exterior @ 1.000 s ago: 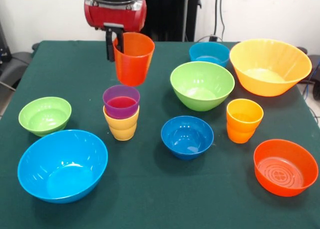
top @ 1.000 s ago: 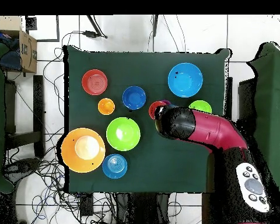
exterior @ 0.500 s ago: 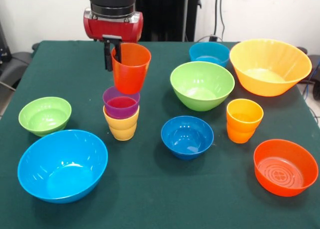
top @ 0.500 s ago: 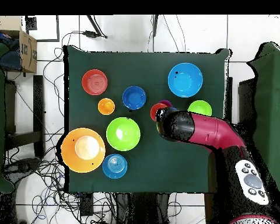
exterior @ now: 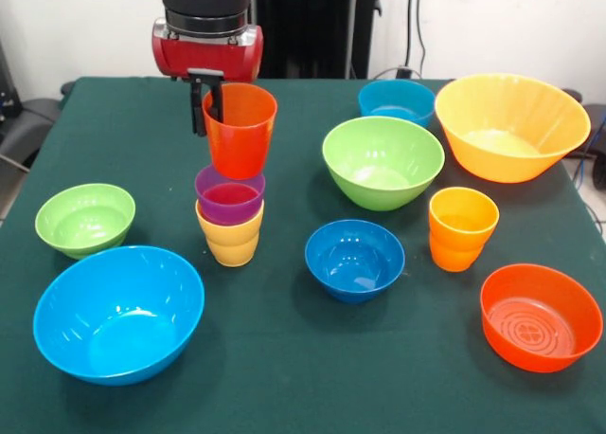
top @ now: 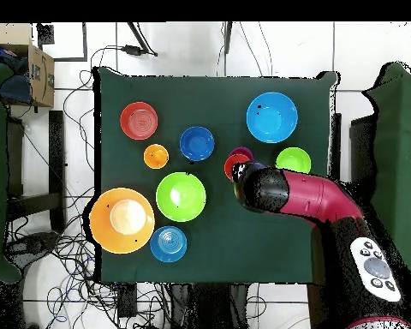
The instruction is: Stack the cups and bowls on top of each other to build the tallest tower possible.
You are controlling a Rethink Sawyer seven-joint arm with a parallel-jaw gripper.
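Nearest on the green table (exterior: pixel 284 377) sit a large light blue bowl (exterior: pixel 118 313) and an orange-red bowl (exterior: pixel 541 316), with a dark blue bowl (exterior: pixel 355 260) between them and slightly farther back. Behind these stand a small green bowl (exterior: pixel 85 218), an orange-yellow cup (exterior: pixel 462 228), and the tower (exterior: pixel 229 216), a purple cup nested in a yellow cup. Just above the tower hangs the red-orange cup (exterior: pixel 240 130), upright, its rim pinched by the closed fingers of the gripper (exterior: pixel 205 98). Farther back lie a larger green bowl (exterior: pixel 383 161), a big orange-yellow bowl (exterior: pixel 511 125) and a teal bowl (exterior: pixel 396 100).
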